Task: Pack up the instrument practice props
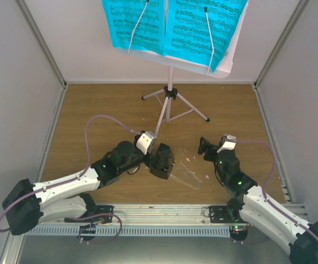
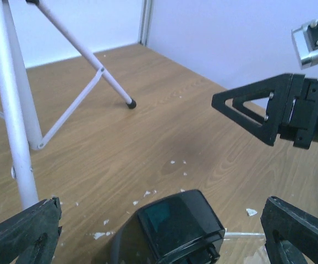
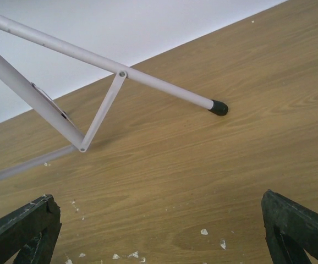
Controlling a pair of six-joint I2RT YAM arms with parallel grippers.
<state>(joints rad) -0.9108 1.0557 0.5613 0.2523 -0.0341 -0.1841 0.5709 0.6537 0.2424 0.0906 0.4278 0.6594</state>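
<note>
Left arm: the left end effector (image 2: 159, 208) has its fingers spread wide, the small black metronome (image 2: 173, 228) standing between them near the middle of the desk (image 1: 93, 110); contact with either finger cannot be confirmed. A clear cover (image 1: 185, 176) lies on the desk just right of the metronome. Centre, far side: the pale white music stand (image 1: 170, 77) stands upright on its thin tripod, carrying two bright blue sheets (image 1: 140, 22) side by side on its tray. Small white scraps (image 1: 187, 159) dot the wood between the arms. Right arm: the right end effector (image 3: 158, 198) hovers with its fingers apart, holding nothing, pointed toward a tripod leg.
</note>
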